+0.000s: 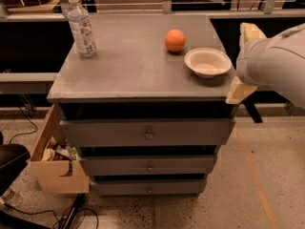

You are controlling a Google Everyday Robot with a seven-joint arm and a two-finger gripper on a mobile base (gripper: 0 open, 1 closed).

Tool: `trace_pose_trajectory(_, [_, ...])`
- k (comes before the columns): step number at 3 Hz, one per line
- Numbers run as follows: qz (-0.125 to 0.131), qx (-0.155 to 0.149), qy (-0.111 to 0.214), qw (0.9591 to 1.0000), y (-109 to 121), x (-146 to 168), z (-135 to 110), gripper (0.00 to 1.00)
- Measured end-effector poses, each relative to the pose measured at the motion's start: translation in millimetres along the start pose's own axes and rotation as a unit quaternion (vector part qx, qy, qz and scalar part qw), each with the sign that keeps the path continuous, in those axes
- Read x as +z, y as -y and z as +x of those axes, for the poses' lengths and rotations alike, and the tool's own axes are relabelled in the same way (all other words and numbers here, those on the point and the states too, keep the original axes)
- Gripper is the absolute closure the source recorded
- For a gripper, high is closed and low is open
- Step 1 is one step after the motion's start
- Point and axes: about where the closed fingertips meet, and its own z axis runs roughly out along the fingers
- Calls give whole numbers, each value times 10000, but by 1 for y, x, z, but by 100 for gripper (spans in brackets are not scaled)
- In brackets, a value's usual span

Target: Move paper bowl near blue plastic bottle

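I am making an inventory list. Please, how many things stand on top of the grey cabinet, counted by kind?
Bottle: 1
Ball: 1
Bowl: 1
Total: 3
The claw is off the cabinet's right edge, beside the bowl, so it is not counted.

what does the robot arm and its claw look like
The arm is a bulky, rounded, off-white shell at the right edge, beside the paper bowl. The claw shows as pale cream, blocky, foam-like pads. No cables or markings are visible.
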Motion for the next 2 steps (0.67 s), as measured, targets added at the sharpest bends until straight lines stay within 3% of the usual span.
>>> trace_pose_trajectory(2, [203,-218,134,9995,9,22,2,0])
